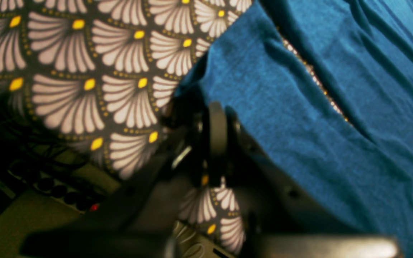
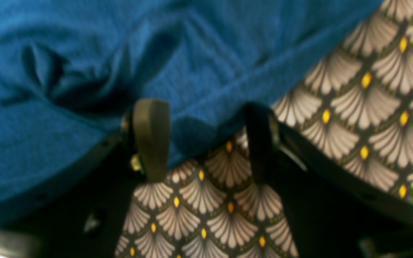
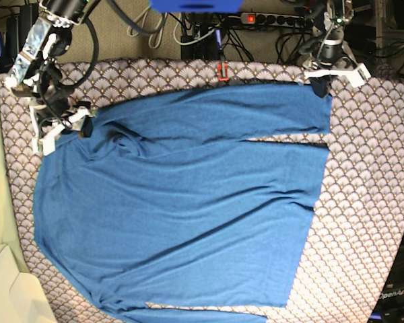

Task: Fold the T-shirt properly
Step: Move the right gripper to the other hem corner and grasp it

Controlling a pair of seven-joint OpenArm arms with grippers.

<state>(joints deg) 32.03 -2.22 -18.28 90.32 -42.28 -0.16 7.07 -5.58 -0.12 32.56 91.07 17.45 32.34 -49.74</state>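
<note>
T-shirt (image 3: 188, 202) lies spread across the patterned table (image 3: 370, 222), one sleeve folded along its top edge. Left pincer (image 1: 217, 125) is clamped tight on the sleeve's corner, likely to carry it over. Right pincer (image 2: 206, 143) gapes wide at the hem, gripping nothing.

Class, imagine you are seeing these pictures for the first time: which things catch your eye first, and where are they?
The big blue T-shirt strikes first, spread across most of the scallop-patterned table cloth in the base view. Next come the two arms at the shirt's far edge: the right gripper, jaws apart, straddles the shirt's edge, while the left gripper has its jaws shut on the T-shirt at the opposite corner.
</note>
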